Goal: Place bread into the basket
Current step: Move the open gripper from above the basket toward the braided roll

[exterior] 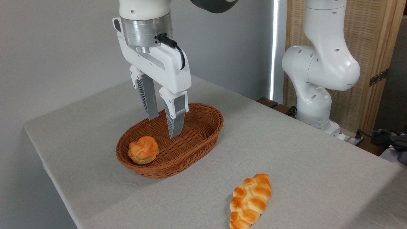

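The bread (250, 202), a long braided golden-orange loaf, lies on the table near the front edge, to the right of the basket and apart from it. The oval brown wicker basket (208, 133) sits mid-table. My gripper (163, 127) hangs open well above the basket, fingers pointing down with nothing between them. The loaf is well away from the fingers, toward the lower right.
A small round knotted bun (143, 150) rests in the left end of the basket. The arm's white base (313, 105) stands at the table's far right edge. A grey cloth covers the table (302, 165); cables lie off its right side.
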### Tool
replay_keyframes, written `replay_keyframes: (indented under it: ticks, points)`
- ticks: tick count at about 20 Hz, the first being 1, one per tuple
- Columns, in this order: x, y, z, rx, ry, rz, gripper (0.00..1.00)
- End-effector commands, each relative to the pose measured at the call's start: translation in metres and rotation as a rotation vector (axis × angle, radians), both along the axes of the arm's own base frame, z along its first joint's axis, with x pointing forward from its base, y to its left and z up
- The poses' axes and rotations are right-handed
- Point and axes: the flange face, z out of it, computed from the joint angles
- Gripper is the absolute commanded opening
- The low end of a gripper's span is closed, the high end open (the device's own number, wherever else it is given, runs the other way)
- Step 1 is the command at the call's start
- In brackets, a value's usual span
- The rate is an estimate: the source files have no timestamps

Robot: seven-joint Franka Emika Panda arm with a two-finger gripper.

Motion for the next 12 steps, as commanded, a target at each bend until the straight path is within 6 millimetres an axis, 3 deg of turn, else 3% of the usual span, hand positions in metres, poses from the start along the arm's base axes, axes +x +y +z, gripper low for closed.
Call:
replay_keyframes:
  ticks: [1, 12]
  points:
    - [-0.0008, 0.0042, 0.0056, 0.014, 0.001, 0.003, 1.00]
    - [-0.0057, 0.0103, 0.0044, 0.015, 0.013, 0.027, 1.00]
